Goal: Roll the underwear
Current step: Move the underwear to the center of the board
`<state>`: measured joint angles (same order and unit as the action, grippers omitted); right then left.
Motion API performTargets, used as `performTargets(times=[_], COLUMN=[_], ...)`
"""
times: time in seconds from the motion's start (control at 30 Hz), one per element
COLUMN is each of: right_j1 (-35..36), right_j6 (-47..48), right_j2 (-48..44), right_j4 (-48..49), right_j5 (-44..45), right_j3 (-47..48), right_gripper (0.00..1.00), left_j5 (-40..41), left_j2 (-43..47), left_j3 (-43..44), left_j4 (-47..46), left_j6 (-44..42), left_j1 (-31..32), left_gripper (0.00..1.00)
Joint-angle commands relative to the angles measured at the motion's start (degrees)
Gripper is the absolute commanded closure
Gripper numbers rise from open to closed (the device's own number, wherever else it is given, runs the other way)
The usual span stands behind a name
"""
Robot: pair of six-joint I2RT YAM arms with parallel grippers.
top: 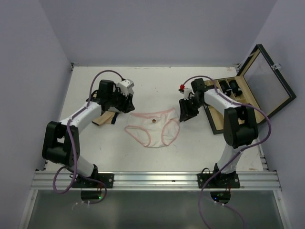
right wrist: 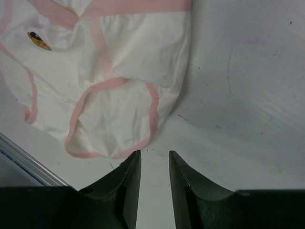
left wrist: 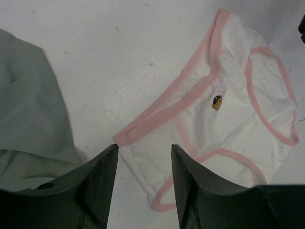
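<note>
The underwear (top: 152, 127) lies spread flat mid-table: white, with pink trim and a small emblem. My left gripper (top: 125, 106) hovers at its left waistband corner. In the left wrist view the underwear (left wrist: 228, 119) fills the right side, and its pink corner lies just ahead of the open, empty left gripper (left wrist: 143, 151). My right gripper (top: 184, 114) is at the garment's right edge. In the right wrist view the right gripper (right wrist: 154, 155) is open with a narrow gap and empty, just off a pink leg-opening edge of the underwear (right wrist: 128, 57).
A grey cloth (left wrist: 28, 109) lies left of the left gripper. A tan cloth (top: 102, 119) shows under the left arm. An open black case with a wooden tray (top: 252, 90) stands at the right. A metal rail (top: 152, 179) runs along the near edge.
</note>
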<state>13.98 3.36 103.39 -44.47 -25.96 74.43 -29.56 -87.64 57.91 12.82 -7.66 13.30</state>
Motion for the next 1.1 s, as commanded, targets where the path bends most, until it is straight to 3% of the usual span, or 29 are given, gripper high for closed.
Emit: performTargets(times=[0.0, 0.23, 0.63, 0.7, 0.8, 1.07], right_j1=[0.3, 0.4, 0.5, 0.4, 0.4, 2.7], right_j6=[-2.8, -6.6, -8.7, -9.6, -10.8, -10.2], right_j2=[1.8, 6.6, 11.9, 11.8, 11.7, 12.2], right_j4=[5.2, 6.2, 2.4, 1.9, 1.2, 1.0], right_j5=[1.6, 1.1, -0.1, -0.1, -0.4, 4.9], right_j3=[0.1, 2.5, 4.8, 5.6, 7.0, 6.7], right_gripper=[0.66, 0.60, 0.60, 0.52, 0.50, 0.62], left_j5=[2.1, 2.1, 4.6, 4.9, 5.2, 5.2], left_j2=[-2.2, -7.7, -9.6, -9.4, -9.0, -9.0], left_j3=[-0.1, 0.9, 0.1, -0.3, -0.9, -0.9], left_j4=[-1.6, -0.4, 1.2, 1.2, 1.2, 1.6], left_j6=[0.3, 0.7, -1.2, -1.4, -1.7, -2.1], left_j1=[1.5, 2.3, 2.3, 2.3, 2.3, 2.3], left_gripper=[0.48, 0.51, 0.52, 0.52, 0.51, 0.51])
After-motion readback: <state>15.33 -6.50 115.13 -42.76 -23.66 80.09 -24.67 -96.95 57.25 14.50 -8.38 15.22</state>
